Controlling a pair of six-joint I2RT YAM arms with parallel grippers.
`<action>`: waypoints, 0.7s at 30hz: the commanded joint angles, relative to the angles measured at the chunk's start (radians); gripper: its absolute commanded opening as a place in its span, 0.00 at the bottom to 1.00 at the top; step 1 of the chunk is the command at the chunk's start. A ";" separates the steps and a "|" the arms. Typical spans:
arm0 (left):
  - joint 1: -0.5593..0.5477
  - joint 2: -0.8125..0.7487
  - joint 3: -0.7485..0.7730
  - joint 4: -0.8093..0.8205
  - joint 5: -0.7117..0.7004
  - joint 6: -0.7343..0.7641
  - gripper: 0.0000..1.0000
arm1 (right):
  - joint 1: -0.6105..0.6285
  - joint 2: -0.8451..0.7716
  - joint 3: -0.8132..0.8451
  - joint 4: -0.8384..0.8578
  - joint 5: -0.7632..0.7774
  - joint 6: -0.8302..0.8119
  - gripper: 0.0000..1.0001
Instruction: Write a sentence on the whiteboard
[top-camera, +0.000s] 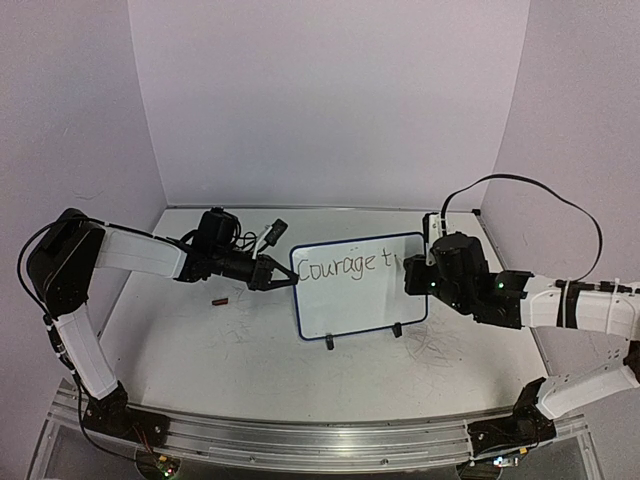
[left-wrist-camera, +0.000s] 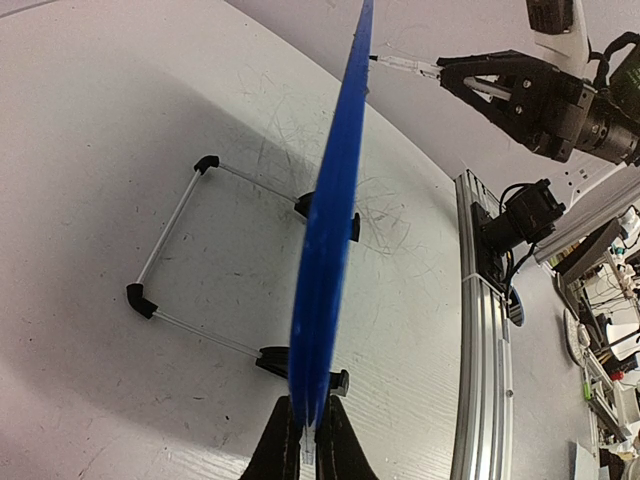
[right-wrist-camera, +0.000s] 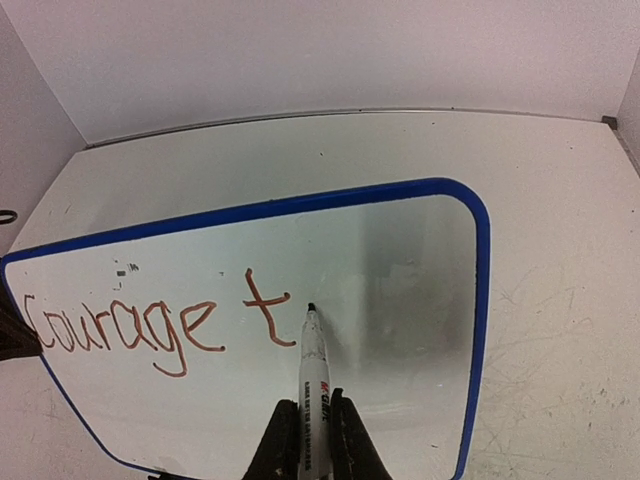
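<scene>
On the left, the table (top-camera: 250, 370) carries a small red item (top-camera: 221, 300) lying near the left arm. The blue-framed whiteboard (top-camera: 360, 300) stands upright on two black feet at mid-table. We note the left fingers (left-wrist-camera: 283, 445) pinched shut on its left edge. The right fingers (right-wrist-camera: 275, 450) are clamped around a marker (right-wrist-camera: 313, 370), tip meeting the board just right of the sentence (right-wrist-camera: 150, 330) (it reads "Courage t" so far), written along the upper part of the board. Farthest back, plain walls (top-camera: 330, 100) enclose the table.
</scene>
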 joint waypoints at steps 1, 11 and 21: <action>-0.013 -0.015 0.015 -0.088 -0.003 0.035 0.00 | -0.003 0.009 0.031 0.034 0.022 -0.007 0.00; -0.013 -0.012 0.018 -0.089 -0.003 0.036 0.00 | -0.003 0.003 -0.001 0.005 -0.011 0.018 0.00; -0.014 -0.007 0.018 -0.090 0.002 0.037 0.00 | -0.003 -0.017 -0.028 -0.023 -0.012 0.040 0.00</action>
